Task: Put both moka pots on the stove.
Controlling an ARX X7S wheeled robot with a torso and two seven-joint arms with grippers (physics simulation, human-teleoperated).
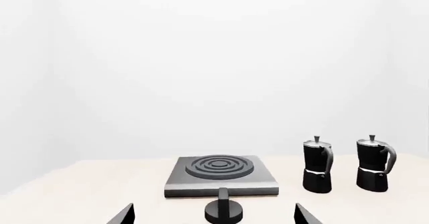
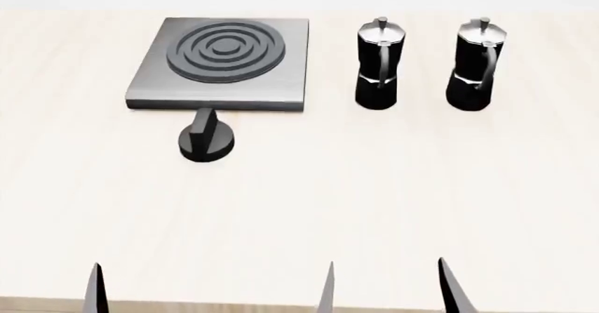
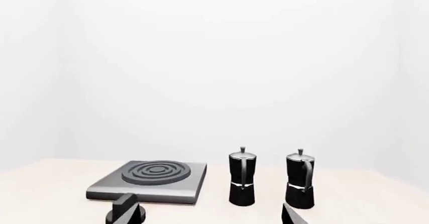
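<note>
In the head view, the stove [image 2: 220,64] lies in the upper left of the frame, flat on the pale bench [image 2: 374,187], its dark ring burner [image 2: 226,50] bare. Just below its near edge, touching or nearly touching it, sits a squat black knob [image 2: 206,139] with a ridge across its top.

To the right of the stove, in the upper middle, stands the first moka pot [image 2: 379,64], upright on the bench and apart from the slab. Further right, near it but not touching, stands the second moka pot [image 2: 475,64], also upright. Both are off the stove.

Along the bottom edge of the frame, the left pincer [image 2: 210,290] shows as two thin tips set wide apart, spread and holding nothing. At the lower right only one tip of the right pincer [image 2: 452,288] is clearly visible, but it is spread; the right wrist view shows two dark tips well apart at its lower edge.

The left wrist view shows two dark finger [image 1: 124,216] tips well apart, with the knob between them in the picture and the stove beyond.
</note>
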